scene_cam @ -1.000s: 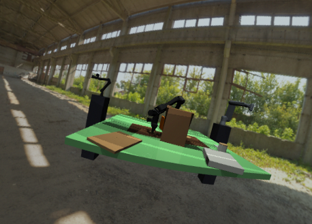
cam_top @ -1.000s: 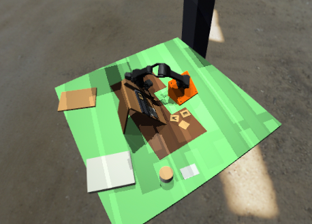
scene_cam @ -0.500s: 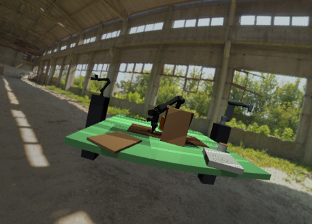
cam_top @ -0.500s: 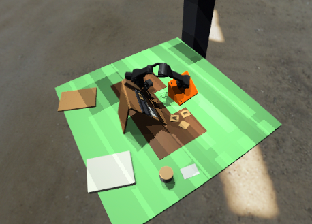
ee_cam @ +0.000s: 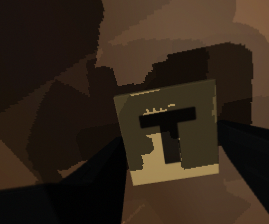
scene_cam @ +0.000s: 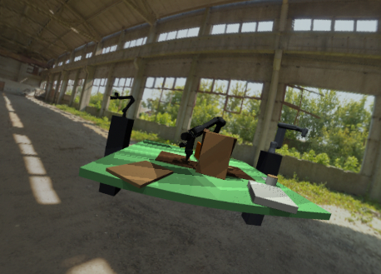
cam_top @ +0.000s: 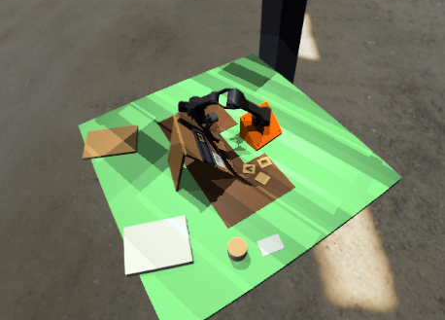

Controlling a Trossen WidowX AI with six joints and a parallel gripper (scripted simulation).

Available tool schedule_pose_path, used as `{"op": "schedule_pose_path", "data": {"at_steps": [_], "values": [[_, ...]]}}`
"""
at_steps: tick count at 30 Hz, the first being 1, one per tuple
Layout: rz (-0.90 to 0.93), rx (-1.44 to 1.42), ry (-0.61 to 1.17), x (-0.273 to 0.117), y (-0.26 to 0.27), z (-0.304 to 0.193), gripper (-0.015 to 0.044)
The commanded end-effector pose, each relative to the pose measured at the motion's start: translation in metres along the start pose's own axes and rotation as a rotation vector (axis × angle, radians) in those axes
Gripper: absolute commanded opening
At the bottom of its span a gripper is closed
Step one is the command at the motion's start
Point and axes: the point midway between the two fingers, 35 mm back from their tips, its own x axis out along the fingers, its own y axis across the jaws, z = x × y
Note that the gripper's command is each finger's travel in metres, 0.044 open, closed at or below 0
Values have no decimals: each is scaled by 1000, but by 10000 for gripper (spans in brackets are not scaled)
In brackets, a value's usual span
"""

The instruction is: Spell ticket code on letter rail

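My gripper (scene_cam: pixel 188 159) (ee_cam: pixel 169 135) is shut on a pale square tile (ee_cam: pixel 201 142) marked with a dark T, low over the brown surface on the left side of the tilted board (scene_cam: pixel 214 154). In the top view the arm hides the fingertips and this tile. The dark letter rail (cam_top: pixel 207 150) runs along the board's sloping face; a tan patch, perhaps a tile, shows near its upper end, too small to read. A white patch (cam_top: pixel 219 160) sits beside the rail's lower end; any print is unreadable. Three loose tiles, one (cam_top: pixel 249 168), another (cam_top: pixel 263 161) and a plain-looking one (cam_top: pixel 262 179), lie right of the board.
The orange arm base (cam_top: pixel 260 133) stands behind the board. A brown slab (cam_top: pixel 111 141) (scene_cam: pixel 139 173) and a white slab (cam_top: pixel 157 245) (scene_cam: pixel 272 196) lie on the green counter (cam_top: pixel 335 170). A round tan-topped object (cam_top: pixel 237 248) and a white card (cam_top: pixel 270 244) are near the front edge.
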Motion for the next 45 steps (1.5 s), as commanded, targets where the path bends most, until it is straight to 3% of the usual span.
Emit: {"op": "schedule_pose_path", "data": {"at_steps": [1, 24, 33, 45], "values": [[-1, -6, -3, -3, 0, 0, 0], [0, -1, -2, -16, 0, -1, 0], [-2, -86, -92, -32, 12, -8, 0], [156, -52, -248, -101, 24, 12, 0]]}}
